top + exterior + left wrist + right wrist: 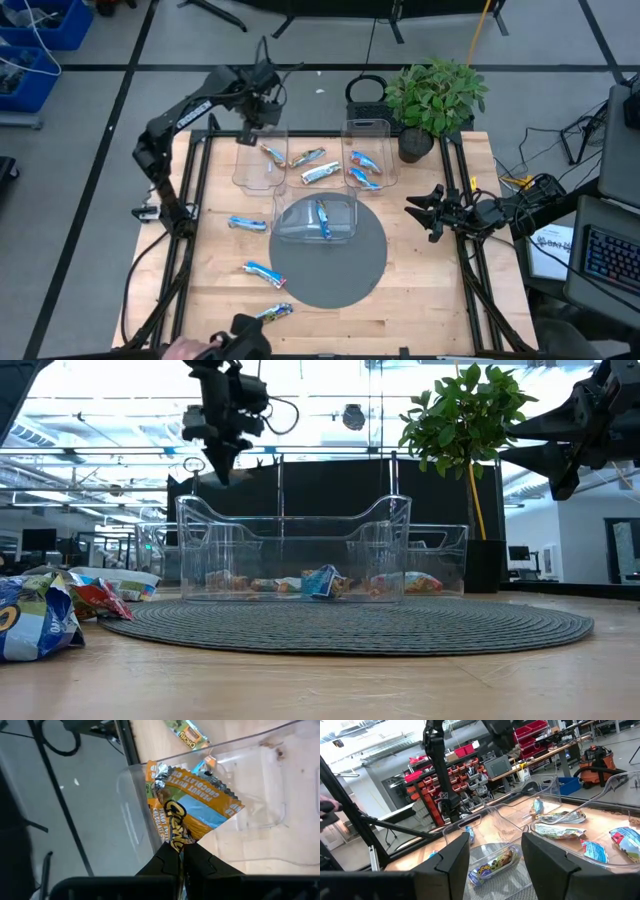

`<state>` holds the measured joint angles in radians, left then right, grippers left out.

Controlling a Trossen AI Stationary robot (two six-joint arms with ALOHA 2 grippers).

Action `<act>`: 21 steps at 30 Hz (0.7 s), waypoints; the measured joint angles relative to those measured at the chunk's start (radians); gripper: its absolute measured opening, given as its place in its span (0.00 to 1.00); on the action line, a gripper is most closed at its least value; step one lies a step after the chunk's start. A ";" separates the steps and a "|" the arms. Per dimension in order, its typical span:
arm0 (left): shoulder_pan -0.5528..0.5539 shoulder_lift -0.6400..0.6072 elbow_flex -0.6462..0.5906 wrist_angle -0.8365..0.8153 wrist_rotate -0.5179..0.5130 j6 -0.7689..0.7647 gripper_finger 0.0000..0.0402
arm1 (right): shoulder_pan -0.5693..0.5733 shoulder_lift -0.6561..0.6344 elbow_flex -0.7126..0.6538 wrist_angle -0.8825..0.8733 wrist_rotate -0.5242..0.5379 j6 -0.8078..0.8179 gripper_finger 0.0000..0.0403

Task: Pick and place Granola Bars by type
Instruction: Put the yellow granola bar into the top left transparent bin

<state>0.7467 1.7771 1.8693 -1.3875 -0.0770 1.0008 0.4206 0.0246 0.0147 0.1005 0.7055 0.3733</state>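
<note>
Left gripper (250,133) high over the far-left clear bin (258,168), fingers (165,862) pinched tight on the end of an orange and blue peanut-butter-chocolate bar (192,810) that dangles above the bin's open top. Right gripper (425,212) waiting beside the grey round mat (370,262) at the table's right side, raised off the wood, jaws parted and holding nothing.

Three clear bins on the wooden table (440,290): far-left bin with one bar (272,153) near its far end; far-right bin (367,155) with two bright blue bars (364,161) and (364,180); near bin (316,218) on the mat with a silvery-blue bar (323,220) inside.

Between the two far bins, lying on bare wood: a tan-gold bar (307,157) and a silvery-blue bar (321,174) just beside it.

Loose on the table's left part: a blue bar (247,224) left of the near bin, another blue bar (263,272) at the mat's left edge, and a further bar (273,313) close to the near table edge.

Potted green plant (434,98) at the far-right corner.
</note>
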 joint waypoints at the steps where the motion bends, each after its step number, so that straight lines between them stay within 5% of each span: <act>1: 0.000 0.011 -0.003 0.001 0.002 0.000 0.02 | 0.000 0.000 0.000 0.000 0.000 0.000 0.42; 21: -0.036 0.023 -0.412 0.231 -0.008 0.015 0.02 | 0.000 0.000 0.000 0.000 0.000 0.000 0.42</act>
<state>0.7109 1.8006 1.4570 -1.1567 -0.0845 1.0162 0.4206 0.0246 0.0149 0.1005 0.7055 0.3733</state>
